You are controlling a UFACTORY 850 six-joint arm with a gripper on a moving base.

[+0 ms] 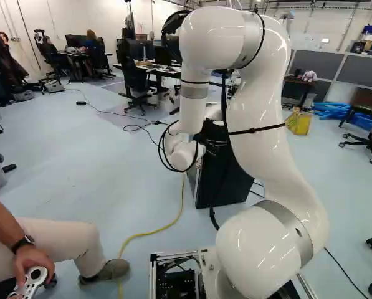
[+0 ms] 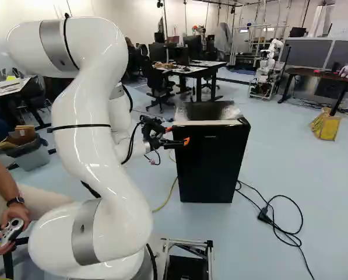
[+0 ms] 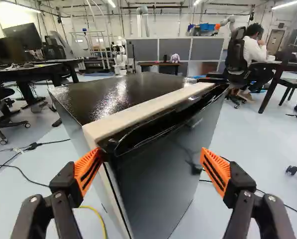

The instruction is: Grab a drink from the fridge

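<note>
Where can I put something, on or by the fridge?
The top of the mini fridge, behind its pale front strip, looks bare. It's crowded at the front, by the open hand, and right of the fridge in the right base view, where a black cable coils.

The glossy white robot arm rises near at the left. Its black two-fingered gripper has orange tips, spread apart, by the upper left of the box-shaped black fridge; contact is unclear. A pale strip runs along the fridge's top front edge. To its right, a looped black cable lies on the pale blue floor. Farther right stands a crumpled yellow container; far back, another robot, white, stands left of a dark-topped table.
</note>
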